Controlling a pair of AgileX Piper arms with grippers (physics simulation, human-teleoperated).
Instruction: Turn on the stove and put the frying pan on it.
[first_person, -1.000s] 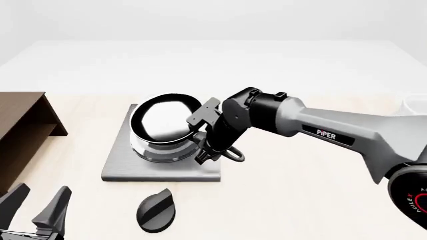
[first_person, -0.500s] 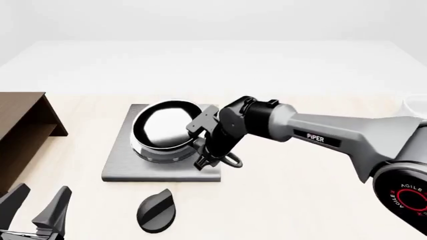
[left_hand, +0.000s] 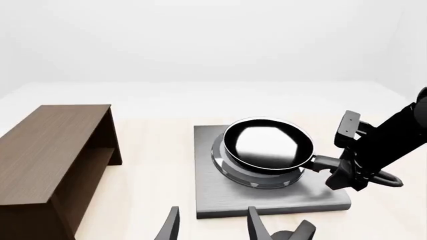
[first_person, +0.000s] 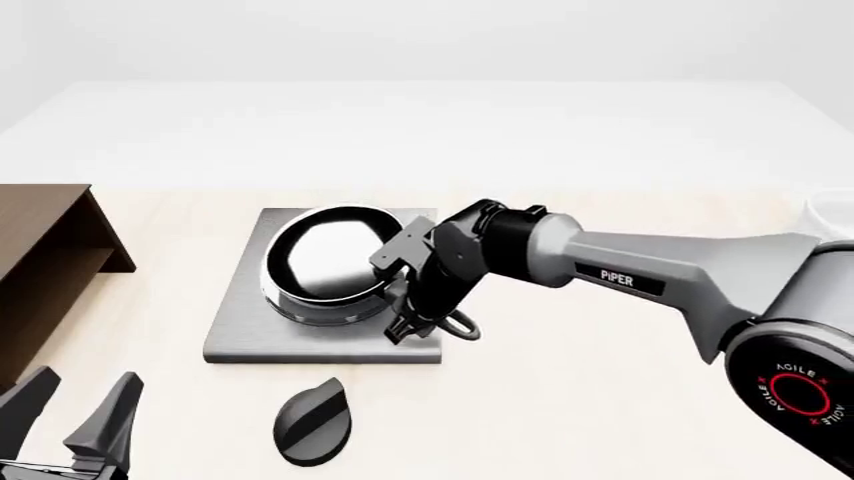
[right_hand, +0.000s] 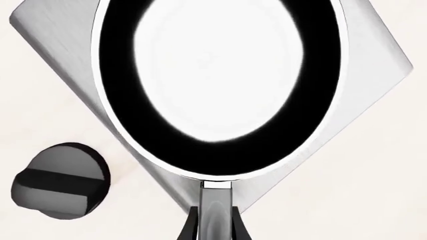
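The black frying pan (first_person: 324, 256) with a shiny inside sits level over the round burner of the grey stove plate (first_person: 240, 335); I cannot tell whether it touches the rings. My right gripper (first_person: 402, 303) is shut on the pan's handle at the plate's right edge. In the right wrist view the handle (right_hand: 215, 207) runs between the fingers (right_hand: 193, 228), with the pan (right_hand: 220, 85) ahead. The black oval knob (first_person: 312, 425) lies in front of the plate, apart from both grippers. My left gripper (first_person: 75, 420) is open and empty at the near left.
A brown wooden shelf (first_person: 47, 250) stands left of the stove. A white bowl's edge (first_person: 834, 213) shows at the far right. In the left wrist view the pan (left_hand: 267, 145), the stove (left_hand: 220, 200) and the shelf (left_hand: 53, 155) lie ahead of my left fingers (left_hand: 171, 227).
My right arm has lowered the pan toward the burner and levelled it. The left gripper and the knob have not moved.
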